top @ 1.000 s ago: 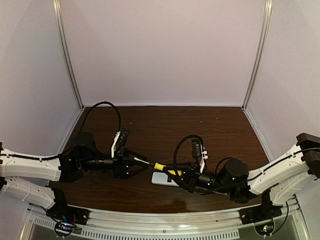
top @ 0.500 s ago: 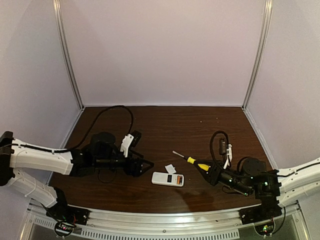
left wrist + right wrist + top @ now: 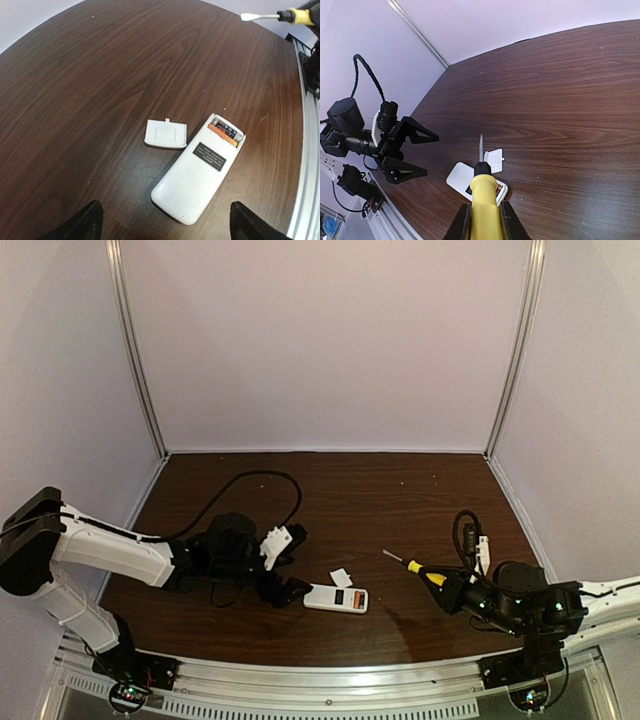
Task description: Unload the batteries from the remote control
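Note:
The white remote control (image 3: 196,175) lies back up on the table, its battery bay open at the far end. An orange battery (image 3: 221,135) and a dark battery (image 3: 229,131) sit side by side in the bay. The remote also shows in the top view (image 3: 335,598) and in the right wrist view (image 3: 460,176), partly hidden there by the screwdriver. My left gripper (image 3: 292,580) is open and empty just left of the remote; its fingertips (image 3: 82,225) stand either side of the near end. My right gripper (image 3: 483,222) is shut on a yellow-handled screwdriver (image 3: 485,197), held above the table right of the remote.
A small white square cover (image 3: 166,135) lies loose next to the remote's far left side; it also shows in the top view (image 3: 341,578). The screwdriver (image 3: 420,570) points left toward the remote. A metal rail (image 3: 320,690) edges the table's front. Walls close the other sides.
My right gripper has drawn back to the right with the screwdriver, off the remote. The cover now lies beside the remote. My left gripper has moved down, beside the remote.

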